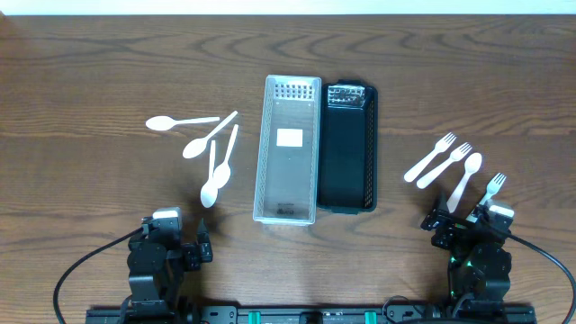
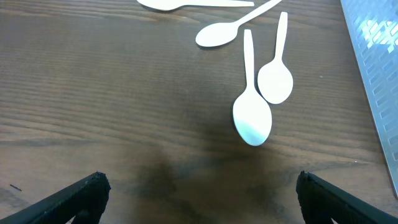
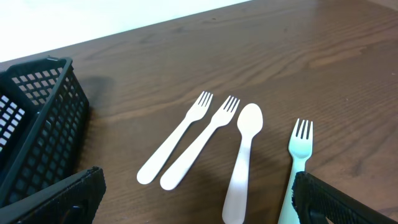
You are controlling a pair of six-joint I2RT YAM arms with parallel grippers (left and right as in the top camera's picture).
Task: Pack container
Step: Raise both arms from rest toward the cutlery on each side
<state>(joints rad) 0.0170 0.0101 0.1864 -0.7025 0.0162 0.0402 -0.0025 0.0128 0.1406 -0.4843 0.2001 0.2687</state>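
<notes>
A clear white basket (image 1: pixel 288 148) and a black mesh basket (image 1: pixel 349 148) stand side by side at the table's middle. Several white spoons (image 1: pixel 213 180) lie to their left. Two white forks (image 1: pixel 430 157), one pale mint fork and one white spoon (image 1: pixel 463 175) lie to their right. My left gripper (image 1: pixel 175 236) is open and empty near the front edge, just short of the spoons (image 2: pixel 252 112); its fingers (image 2: pixel 199 199) are wide apart. My right gripper (image 1: pixel 468 225) is open and empty, its fingers (image 3: pixel 199 199) above the table near the handles of the mint fork and the spoon (image 3: pixel 244 158).
The clear basket's wall (image 2: pixel 379 62) is at the right edge of the left wrist view. The black basket (image 3: pixel 37 124) is at the left of the right wrist view. A pale mint fork (image 3: pixel 298 162) lies by the right finger.
</notes>
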